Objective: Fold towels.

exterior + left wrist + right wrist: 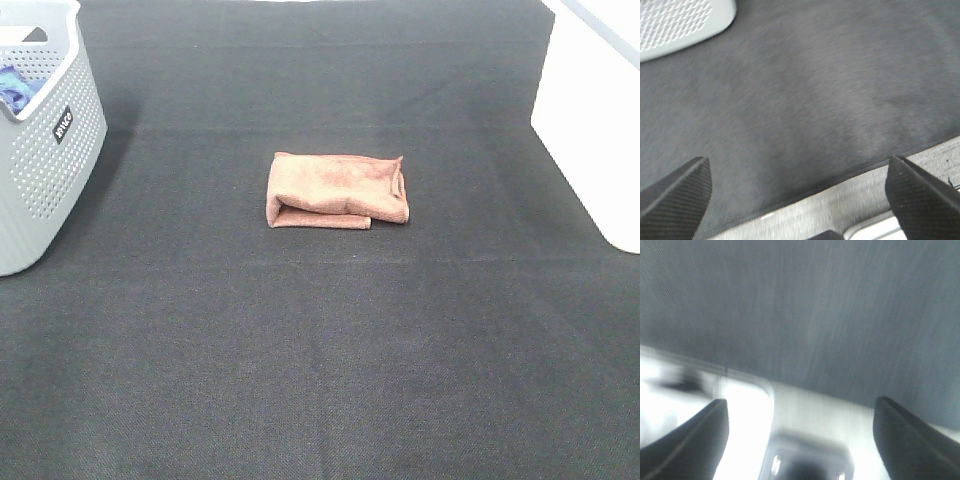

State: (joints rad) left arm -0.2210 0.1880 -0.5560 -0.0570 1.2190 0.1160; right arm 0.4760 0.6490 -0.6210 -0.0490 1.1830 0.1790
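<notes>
High view: the towel (337, 190) lies folded, flat on the dark mat (320, 350), well right of the grey basket (45, 140), where a blue cloth (15, 88) shows. Left wrist: left gripper (799, 196) spread wide, empty, over the mat edge, basket corner (680, 22) beyond. Right wrist, blurred: right gripper (800, 432) wide apart, holding nothing.

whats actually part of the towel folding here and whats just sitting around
Part of the job: reddish-brown towel, folded, mid-mat; left gripper and right gripper, both open.

Just lying about: grey basket with blue cloth inside; white bin.
</notes>
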